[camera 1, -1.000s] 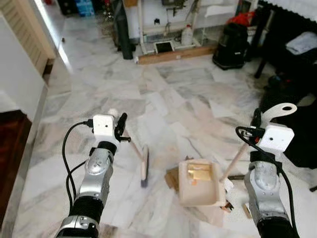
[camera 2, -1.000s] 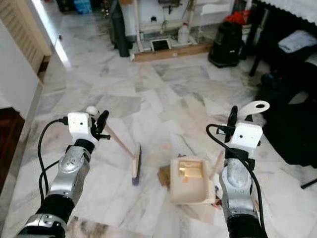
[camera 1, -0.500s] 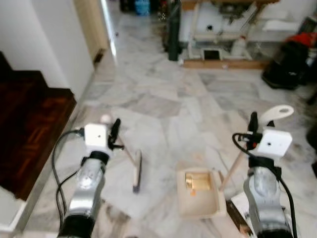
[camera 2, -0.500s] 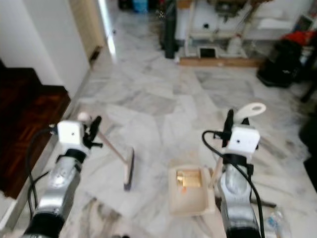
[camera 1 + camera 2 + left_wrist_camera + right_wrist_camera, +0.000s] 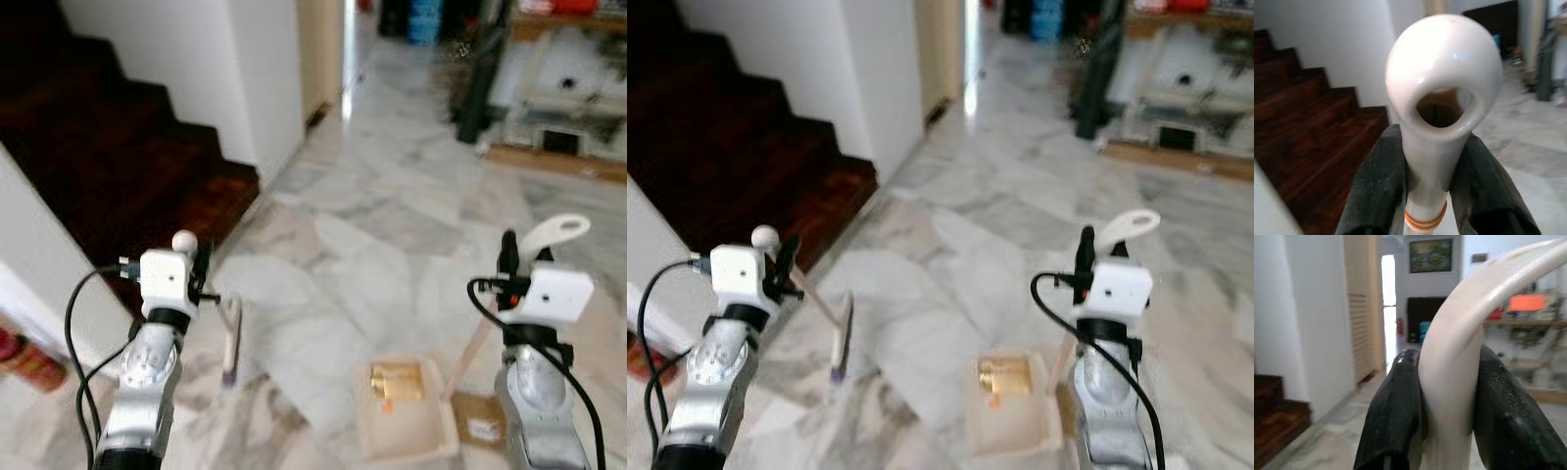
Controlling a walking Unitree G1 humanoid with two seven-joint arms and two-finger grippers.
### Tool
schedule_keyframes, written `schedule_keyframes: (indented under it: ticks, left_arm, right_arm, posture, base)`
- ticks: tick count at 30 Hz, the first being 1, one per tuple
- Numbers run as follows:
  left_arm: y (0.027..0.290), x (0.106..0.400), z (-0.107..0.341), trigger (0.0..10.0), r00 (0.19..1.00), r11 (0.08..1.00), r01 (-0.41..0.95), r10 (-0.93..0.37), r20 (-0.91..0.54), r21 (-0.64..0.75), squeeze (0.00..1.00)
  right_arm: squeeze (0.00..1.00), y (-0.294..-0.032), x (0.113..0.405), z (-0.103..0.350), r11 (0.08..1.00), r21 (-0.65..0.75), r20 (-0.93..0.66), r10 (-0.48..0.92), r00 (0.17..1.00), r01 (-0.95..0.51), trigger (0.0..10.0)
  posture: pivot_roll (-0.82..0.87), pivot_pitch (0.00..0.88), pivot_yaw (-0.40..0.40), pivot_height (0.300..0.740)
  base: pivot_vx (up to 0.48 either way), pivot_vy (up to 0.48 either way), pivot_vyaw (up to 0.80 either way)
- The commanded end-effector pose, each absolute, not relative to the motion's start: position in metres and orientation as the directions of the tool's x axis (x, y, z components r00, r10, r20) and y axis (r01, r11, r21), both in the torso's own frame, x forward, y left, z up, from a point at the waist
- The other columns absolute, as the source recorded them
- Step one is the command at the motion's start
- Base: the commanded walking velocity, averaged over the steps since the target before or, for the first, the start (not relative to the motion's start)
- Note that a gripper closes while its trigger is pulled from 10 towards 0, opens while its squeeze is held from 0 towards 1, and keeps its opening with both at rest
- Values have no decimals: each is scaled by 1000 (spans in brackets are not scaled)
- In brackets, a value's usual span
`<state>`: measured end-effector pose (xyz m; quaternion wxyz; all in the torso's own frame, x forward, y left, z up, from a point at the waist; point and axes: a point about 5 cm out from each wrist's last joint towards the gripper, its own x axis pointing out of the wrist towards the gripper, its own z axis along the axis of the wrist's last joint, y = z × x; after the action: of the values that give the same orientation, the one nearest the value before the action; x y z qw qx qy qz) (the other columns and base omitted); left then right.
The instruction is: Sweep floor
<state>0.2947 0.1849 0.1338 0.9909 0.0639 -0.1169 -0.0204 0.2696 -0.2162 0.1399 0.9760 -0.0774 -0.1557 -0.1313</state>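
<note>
Two silver arms rise from the bottom edge of the head views, one at lower left and one at lower right, each forearm upright with a white wrist box on top.

The left claw (image 5: 1436, 196) is clenched on the white handle of the broom (image 5: 230, 338): in the left wrist view both black fingers (image 5: 1374, 186) press the shaft just below its looped end. From that grip the stick slants down toward the centre of the frame, and the one broom head hangs above the marble floor (image 5: 392, 245) just right of the left arm.

The right claw (image 5: 1449, 396) is likewise clamped on the pale curved handle of the dustpan (image 5: 404, 421), a finger on either side. The handle's looped tip stands above the right wrist box, and its wooden stick runs down to the pan. The single cream pan is held above the floor at lower centre, between the arms, with one yellowish piece of debris (image 5: 396, 380) lying inside it. A flat brown cardboard piece (image 5: 478, 427) lies on the floor just right of the pan.

Farther off, dark wooden stairs (image 5: 118, 147) climb at upper left beside a white wall (image 5: 245, 69), and blurred furniture stands at upper right.
</note>
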Motion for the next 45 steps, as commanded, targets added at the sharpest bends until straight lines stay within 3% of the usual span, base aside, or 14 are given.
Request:
schedule_keyframes:
  ticks: [1,45]
  left_arm:
    - [181,299,153,10000,952,989,24,-66,300,143,0]
    - [173,294,153,10000,965,994,7,-35,259,109,0]
  right_arm:
    - [0,-214,272,159,955,-91,397,-224,890,281,10000]
    - [0,-209,274,169,965,-60,368,-216,904,255,10000]
  posture:
    - [-22,1,63,740]
    - [-17,72,52,740]
  base:
    - [0,0,800]
    - [0,0,800]
